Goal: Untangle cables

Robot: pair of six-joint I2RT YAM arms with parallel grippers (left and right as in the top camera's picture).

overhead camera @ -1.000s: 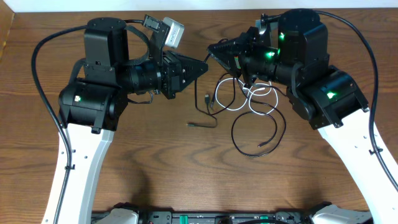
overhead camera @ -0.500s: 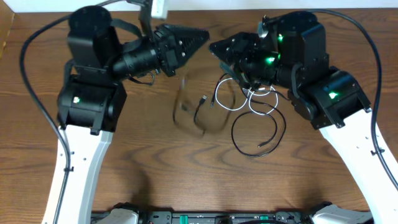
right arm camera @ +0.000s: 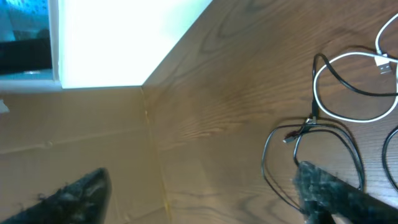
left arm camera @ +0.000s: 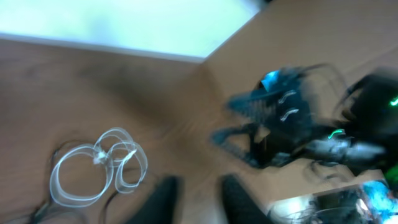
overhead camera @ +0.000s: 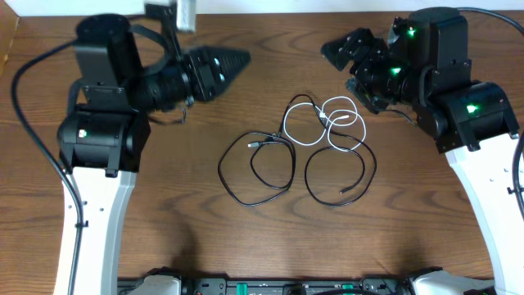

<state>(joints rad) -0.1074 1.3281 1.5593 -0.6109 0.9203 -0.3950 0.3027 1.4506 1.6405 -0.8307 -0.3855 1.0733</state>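
Three cables lie loose on the wooden table (overhead camera: pixel 164 229). One black cable (overhead camera: pixel 260 142) forms an open loop left of centre. The white cable (overhead camera: pixel 326 121) is coiled in small loops, and a second black cable (overhead camera: pixel 345 192) loops beneath and through it. My left gripper (overhead camera: pixel 244 57) hovers up and left of them, jaws slightly open and empty; its blurred wrist view shows the right gripper and the white cable (left arm camera: pixel 93 158). My right gripper (overhead camera: pixel 344 61) hangs above the white coil, wide open and empty. In the right wrist view the right gripper (right arm camera: pixel 202 193) frames bare wood, with the white cable (right arm camera: pixel 318 93) and a black cable (right arm camera: pixel 289 138) at right.
The table's far edge (overhead camera: pixel 278 11) runs just behind both grippers. Thick black arm wiring (overhead camera: pixel 33 131) curves along the left side. A cardboard panel (right arm camera: pixel 74 149) and a bright white surface (right arm camera: pixel 124 37) lie beyond the table in the right wrist view.
The left gripper has let go of the black cable, which now lies as a loop on the table. The right gripper opened wide. The left arm drew back toward the far edge, and the right arm moved to the right.
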